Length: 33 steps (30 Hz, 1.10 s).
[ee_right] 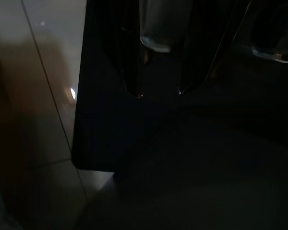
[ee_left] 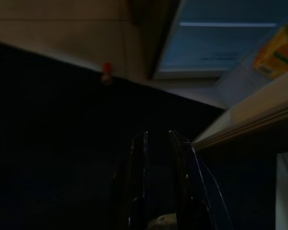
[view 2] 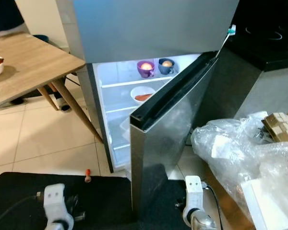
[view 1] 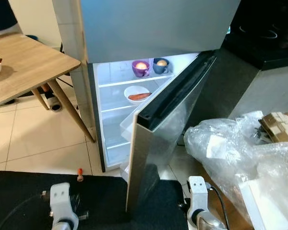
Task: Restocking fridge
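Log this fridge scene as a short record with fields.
fridge door: silver steel door, open
top shelf: purple cup and dark blue cup, side by side
second shelf: white bowl holding something orange-red
left of fridge: wooden table
right: clear plastic wrap bundle
floor: black mat
grippers: left gripper and right gripper, low, idle

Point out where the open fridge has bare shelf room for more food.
Top shelf: bare left of the purple cup; crowded right, blue cup beside it. Middle shelf: free left of the white bowl. Lower shelf looks bare, though the door hides part.
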Motion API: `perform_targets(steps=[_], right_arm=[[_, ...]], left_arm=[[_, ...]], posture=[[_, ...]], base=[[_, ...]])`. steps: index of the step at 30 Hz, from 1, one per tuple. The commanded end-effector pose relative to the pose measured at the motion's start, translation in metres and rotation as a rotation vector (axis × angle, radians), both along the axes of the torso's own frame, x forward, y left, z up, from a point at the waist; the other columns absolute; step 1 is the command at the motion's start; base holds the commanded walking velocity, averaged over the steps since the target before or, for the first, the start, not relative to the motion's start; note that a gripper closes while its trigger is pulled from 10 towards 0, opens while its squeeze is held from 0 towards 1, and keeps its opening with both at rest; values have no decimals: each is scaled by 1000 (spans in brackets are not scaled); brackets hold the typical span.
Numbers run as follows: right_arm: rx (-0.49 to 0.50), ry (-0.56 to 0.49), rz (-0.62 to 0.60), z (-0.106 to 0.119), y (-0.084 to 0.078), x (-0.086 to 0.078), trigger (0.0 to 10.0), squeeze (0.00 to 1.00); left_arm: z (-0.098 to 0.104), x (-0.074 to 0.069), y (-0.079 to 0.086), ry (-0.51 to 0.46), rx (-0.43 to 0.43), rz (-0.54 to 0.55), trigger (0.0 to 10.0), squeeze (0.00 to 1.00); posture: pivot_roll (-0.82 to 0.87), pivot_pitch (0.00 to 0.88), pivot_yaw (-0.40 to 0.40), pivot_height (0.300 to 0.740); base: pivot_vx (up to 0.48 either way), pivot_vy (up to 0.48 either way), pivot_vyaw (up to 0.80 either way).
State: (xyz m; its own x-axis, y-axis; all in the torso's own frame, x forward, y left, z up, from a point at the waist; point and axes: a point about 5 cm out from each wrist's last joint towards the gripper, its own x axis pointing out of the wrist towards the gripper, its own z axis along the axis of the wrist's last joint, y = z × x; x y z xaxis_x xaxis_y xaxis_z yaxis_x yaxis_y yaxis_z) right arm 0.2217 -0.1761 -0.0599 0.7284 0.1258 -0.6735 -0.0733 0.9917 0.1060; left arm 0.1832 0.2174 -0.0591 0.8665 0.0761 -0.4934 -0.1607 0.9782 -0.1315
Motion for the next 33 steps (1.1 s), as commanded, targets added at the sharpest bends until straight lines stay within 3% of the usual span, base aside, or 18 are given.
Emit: perform_targets(steps=[1, 11, 14, 15, 17, 18, 19, 20, 22, 23, 25, 33], right_arm=[[-3, 16, -13, -3, -3, -5, 10000, 0], [-11, 25, -13, -4, -4, -7, 10000, 0], [-19, 26, -7, -4, -5, -7, 10000, 0], [-20, 26, 2, -4, -7, -7, 10000, 0], [-20, 26, 2, -4, -7, -7, 10000, 0], [-22, 26, 7, -4, -8, -7, 10000, 0], [-23, 26, 13, -4, -9, -8, 10000, 0], [-23, 26, 13, -4, -9, -8, 10000, 0], [-25, 25, 17, -4, -10, -8, 10000, 0], [-25, 25, 17, -4, -10, -8, 10000, 0], [4, -14, 29, 0, -10, -4, 10000, 0], [55, -71, 57, 6, -13, -1, 10000, 0]], left_arm=[[-2, -3, -1, 16, -2, -7, 10000, 0], [-5, -11, 8, 53, 20, -23, 10000, 0], [-5, -12, 5, 52, 39, -90, 10000, 0], [-2, -6, -8, 15, 55, -214, 10000, 0], [-2, -6, -8, 15, 55, -214, 10000, 0], [1, -2, -17, -18, 44, -289, 10000, 0], [8, 6, -35, -82, 28, -470, 10000, 0], [8, 6, -35, -82, 28, -470, 10000, 0], [14, 8, -48, -121, 14, -657, 10000, 0], [14, 8, -48, -121, 14, -657, 10000, 0], [19, 8, -50, -157, 39, -794, 10000, 0], [25, 6, -48, -195, 74, -903, 10000, 0]], posture=[[-57, 71, -35, 713], [-69, 80, -40, 713], [-71, 86, -53, 713], [-70, 88, -58, 713], [-70, 88, -58, 713], [-69, 89, -60, 713], [-67, 89, -62, 713], [-67, 89, -62, 713], [-70, 87, -57, 713], [-70, 87, -57, 713], [-77, 86, -49, 713], [-84, 85, -38, 713]], base=[[0, 0, 0], [0, 0, 0], [0, 0, 0], [0, 0, 0], [0, 0, 0], [0, 0, 0], [0, 0, 0], [0, 0, 0], [0, 0, 0], [0, 0, 0], [0, 0, 0], [0, 0, 0]])
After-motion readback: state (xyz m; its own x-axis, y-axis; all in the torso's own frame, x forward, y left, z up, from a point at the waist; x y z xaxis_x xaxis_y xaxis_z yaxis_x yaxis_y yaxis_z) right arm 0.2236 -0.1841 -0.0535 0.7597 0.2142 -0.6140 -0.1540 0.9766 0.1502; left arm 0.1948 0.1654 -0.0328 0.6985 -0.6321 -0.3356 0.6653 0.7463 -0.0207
